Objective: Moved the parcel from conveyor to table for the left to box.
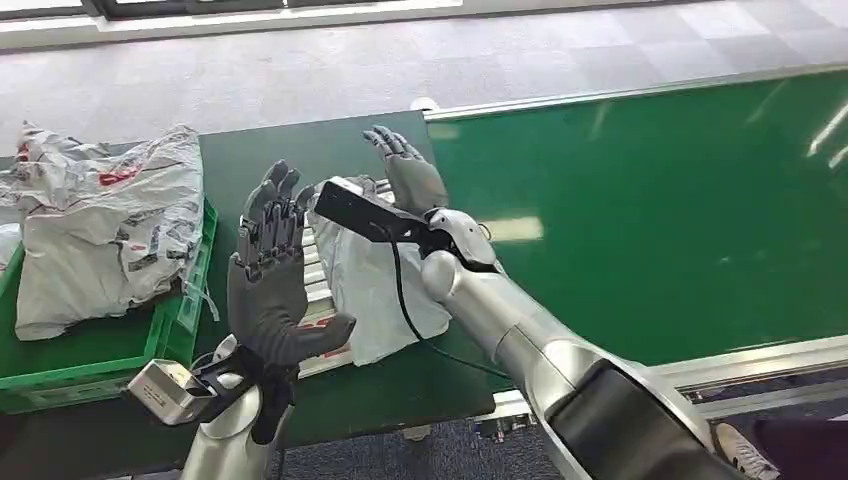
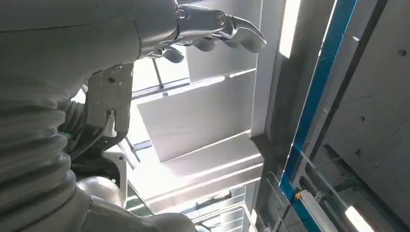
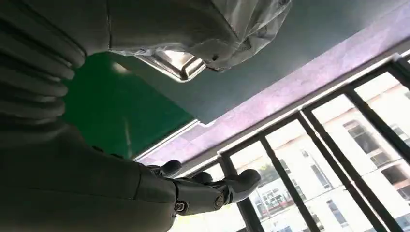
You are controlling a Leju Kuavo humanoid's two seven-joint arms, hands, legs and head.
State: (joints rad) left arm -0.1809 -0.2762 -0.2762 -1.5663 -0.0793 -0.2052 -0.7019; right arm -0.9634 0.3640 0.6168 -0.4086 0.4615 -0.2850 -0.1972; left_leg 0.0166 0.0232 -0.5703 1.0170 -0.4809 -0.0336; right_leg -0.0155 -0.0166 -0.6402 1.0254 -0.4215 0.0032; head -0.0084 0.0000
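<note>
- The parcel is a soft white-grey plastic mailer bag, crumpled and creased, lying flat on the dark worktop just off the conveyor's end.
- Part of it rests over a silver metal tray on the worktop.
- Right hand is raised past the parcel's far side, fingers spread and straight, nothing in it; the forearm crosses above the bag.
- In the right wrist view the parcel shows as shiny, wrinkled film just beside that hand; whether they touch is hard to say from here.
- Left hand is up beside the parcel's near-left edge, palm toward it, fingers upright and apart, thumb out toward the bag, gripping nothing.
- Left wrist view shows the left hand with extended fingers against the ceiling.
- Off to the left, a green crate holds more crumpled mailer bags with red and black print.
</note>
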